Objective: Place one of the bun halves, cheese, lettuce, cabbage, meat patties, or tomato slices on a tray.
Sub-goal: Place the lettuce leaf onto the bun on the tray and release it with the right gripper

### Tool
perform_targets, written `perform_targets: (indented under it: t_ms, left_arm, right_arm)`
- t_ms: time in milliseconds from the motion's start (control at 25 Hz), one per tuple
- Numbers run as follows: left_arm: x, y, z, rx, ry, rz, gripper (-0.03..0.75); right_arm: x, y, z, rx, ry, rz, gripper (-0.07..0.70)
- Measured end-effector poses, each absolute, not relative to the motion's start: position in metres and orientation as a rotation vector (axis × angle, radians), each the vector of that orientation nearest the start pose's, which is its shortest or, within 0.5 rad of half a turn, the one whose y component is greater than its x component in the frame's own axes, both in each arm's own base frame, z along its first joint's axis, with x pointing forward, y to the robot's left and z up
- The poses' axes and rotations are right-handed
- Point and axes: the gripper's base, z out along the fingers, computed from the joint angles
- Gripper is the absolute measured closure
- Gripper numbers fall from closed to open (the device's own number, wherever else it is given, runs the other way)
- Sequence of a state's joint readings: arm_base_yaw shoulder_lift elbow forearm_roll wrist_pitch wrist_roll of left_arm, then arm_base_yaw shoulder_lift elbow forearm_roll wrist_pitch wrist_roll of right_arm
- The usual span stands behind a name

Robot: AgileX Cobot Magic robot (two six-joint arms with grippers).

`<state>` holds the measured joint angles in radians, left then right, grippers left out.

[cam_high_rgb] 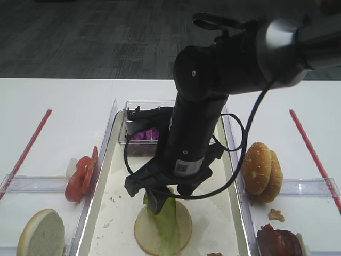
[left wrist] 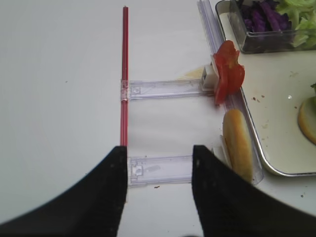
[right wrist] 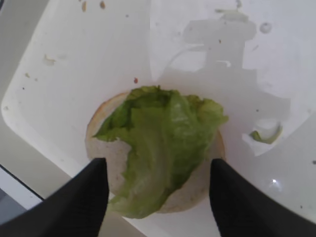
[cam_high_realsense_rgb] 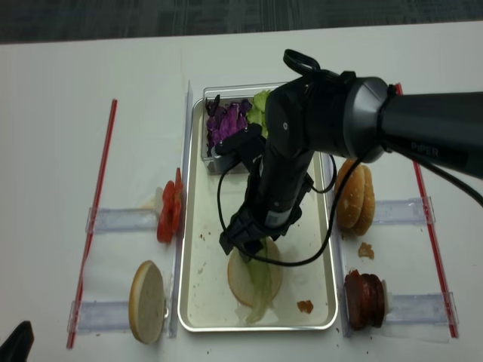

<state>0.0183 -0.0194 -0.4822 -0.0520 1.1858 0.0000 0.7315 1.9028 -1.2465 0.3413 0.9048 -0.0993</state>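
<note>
Lettuce (right wrist: 158, 148) on bun half (right wrist: 111, 160) in tray (cam_high_realsense_rgb: 195, 226); R gripper (right wrist: 155, 190) part open, empty.

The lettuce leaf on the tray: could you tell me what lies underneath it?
A pale bun half lies under the lettuce on the tray; the bun's covered middle cannot be seen.

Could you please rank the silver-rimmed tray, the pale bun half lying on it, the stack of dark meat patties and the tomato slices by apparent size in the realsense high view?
1. Long silver-rimmed tray, by far the largest.
2. Pale round bun half on the tray, partly covered by the green lettuce leaf.
3. Dark reddish-brown meat patties and bright red tomato slices: both stand on edge and look too alike in size to rank.
</note>
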Motion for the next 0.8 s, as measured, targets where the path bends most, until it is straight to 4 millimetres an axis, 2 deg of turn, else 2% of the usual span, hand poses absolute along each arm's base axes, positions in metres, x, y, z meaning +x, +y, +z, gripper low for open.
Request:
perform_targets:
  t_ms: [240, 520, 800]
  left_arm:
    - [-0.012, -0.004, 0.263, -0.014, 2.167, -0.05, 0.419]
    - [-0.012, -0.004, 0.263, -0.014, 2.167, -0.05, 0.419]
    - [-0.012, -0.004, 0.263, -0.014, 2.167, -0.05, 0.419]
  right_arm:
    - [0.267, 0.262, 0.2, -0.981, 2.952, 0.328, 0.185]
    - [0.276, 0.266, 0.234, -1.026, 2.939, 0.262, 0.188]
    - [0.279, 0.267, 0.244, -1.031, 2.917, 0.25, 0.188]
